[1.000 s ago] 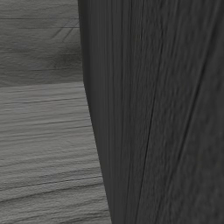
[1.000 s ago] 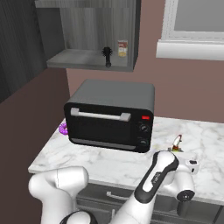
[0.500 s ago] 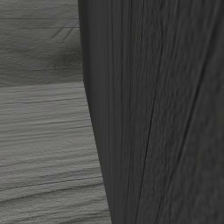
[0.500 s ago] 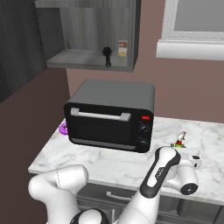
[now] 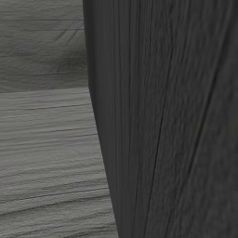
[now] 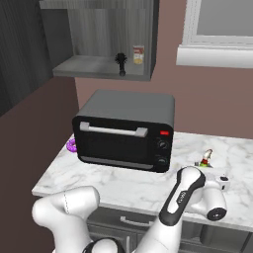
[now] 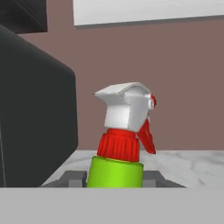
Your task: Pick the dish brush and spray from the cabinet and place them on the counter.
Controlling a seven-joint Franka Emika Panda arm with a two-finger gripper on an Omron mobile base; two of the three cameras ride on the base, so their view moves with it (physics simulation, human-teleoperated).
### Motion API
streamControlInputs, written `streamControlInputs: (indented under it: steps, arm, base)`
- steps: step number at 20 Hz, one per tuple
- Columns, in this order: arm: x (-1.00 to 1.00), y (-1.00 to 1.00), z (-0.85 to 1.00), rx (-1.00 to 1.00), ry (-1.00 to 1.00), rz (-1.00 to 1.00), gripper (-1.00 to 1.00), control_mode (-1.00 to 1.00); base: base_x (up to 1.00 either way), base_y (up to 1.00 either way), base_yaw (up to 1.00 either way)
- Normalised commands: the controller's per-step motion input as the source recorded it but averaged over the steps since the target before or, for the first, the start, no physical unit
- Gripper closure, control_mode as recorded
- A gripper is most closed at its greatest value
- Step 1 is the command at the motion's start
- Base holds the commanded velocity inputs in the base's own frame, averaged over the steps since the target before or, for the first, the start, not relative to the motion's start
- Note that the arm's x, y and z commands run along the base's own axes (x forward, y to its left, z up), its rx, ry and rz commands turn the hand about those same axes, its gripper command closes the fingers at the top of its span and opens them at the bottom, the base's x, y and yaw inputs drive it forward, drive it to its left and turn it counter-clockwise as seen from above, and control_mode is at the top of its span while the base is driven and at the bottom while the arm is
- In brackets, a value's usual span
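"Where was the gripper (image 7: pixel 114 180)?"

"Low by the counter (image 6: pixel 123 185), right of the toaster oven (image 6: pixel 124 129). The spray (image 7: pixel 123 140) stood straight up between its tips, on the marble. I could not tell if it pinched the bottle."

"And the dish brush (image 6: pixel 120 63)?"

"Up in the cabinet (image 6: pixel 101 37), high and to the left of the hand."

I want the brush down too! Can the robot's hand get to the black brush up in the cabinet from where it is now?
Probably yes. The cabinet stands open, and the dish brush sits near its front edge with nothing before it. But the gripper is low over the counter by the spray bottle, so it must first rise above the toaster oven.
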Motion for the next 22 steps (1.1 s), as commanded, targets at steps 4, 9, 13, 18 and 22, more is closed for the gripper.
streamControlInputs:
  steps: [4,9,13,18,22]
  arm:
    - [-0.09,0.00,-0.49,0.00,-0.06,0.00,1.00,-1.00]
    - [-0.07,0.00,-0.52,0.00,-0.08,0.00,1.00,-1.00]
    - [-0.05,0.00,-0.48,0.00,-0.08,0.00,1.00,-1.00]
    - [-0.06,0.00,-0.52,-0.01,-0.08,0.00,1.00,-1.00]
    - [-0.05,0.00,-0.55,-0.02,-0.08,0.00,1.00,-1.00]
  base:
    - [0.00,0.00,0.00]
    - [0.00,0.00,0.00]
    - [0.00,0.00,0.00]
    - [0.00,0.00,0.00]
    - [0.00,0.00,0.00]
